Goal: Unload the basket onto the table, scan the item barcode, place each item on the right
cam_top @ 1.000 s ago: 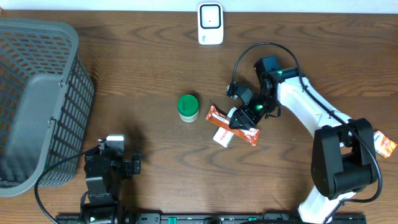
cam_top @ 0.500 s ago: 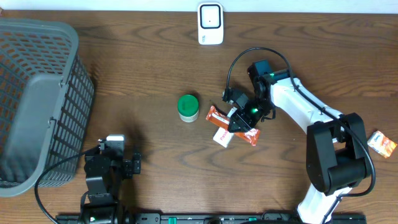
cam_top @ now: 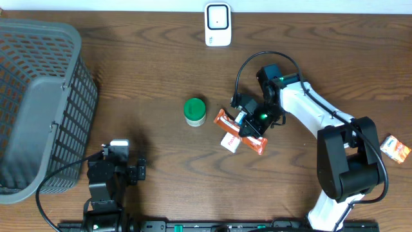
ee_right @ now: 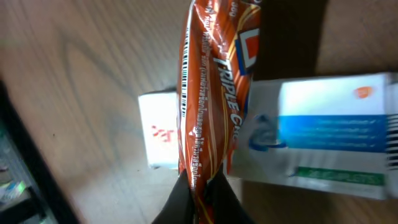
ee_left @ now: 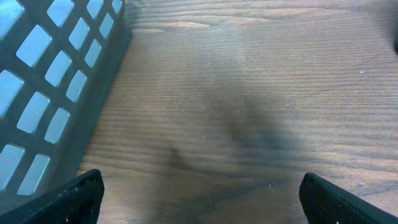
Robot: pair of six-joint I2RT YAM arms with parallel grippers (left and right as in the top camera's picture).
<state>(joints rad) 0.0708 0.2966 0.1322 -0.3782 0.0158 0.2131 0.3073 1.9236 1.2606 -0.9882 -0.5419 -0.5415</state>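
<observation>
I work over a brown wood-grain worktop [cam_top: 148, 71]. Its largest load is one grey plastic lattice basket [cam_top: 38, 103] at the far left. My left end effector [ee_left: 200, 180] sits just beside that basket near the front edge, fingers spread wide and empty, well apart from everything that matters.

One white wall-plug-shaped scanner [cam_top: 217, 24] stands at the back edge, near the middle. One round jar with a green lid [cam_top: 194, 111] sits between the basket and the item cluster.

My right end effector [ee_right: 199, 193] is clamped shut on the task's item, a long orange-brown foil snack wrapper [ee_right: 208, 93], pinching it near its middle. From above, the wrapper's long axis runs diagonally, one end pointing toward the jar and the other toward the front right. The scanner lies toward the back and slightly left of this grip, so the right arm is plainly the nearer one. Fine stripes along the wrapper's edge look like a barcode, though the wrist view is too blurred to be sure.

The wrapper lies across one carton: a white-and-blue box [ee_right: 323, 143] with red marks [ee_right: 158, 137]. A second orange packet [cam_top: 394, 148] lies alone at the far right.
</observation>
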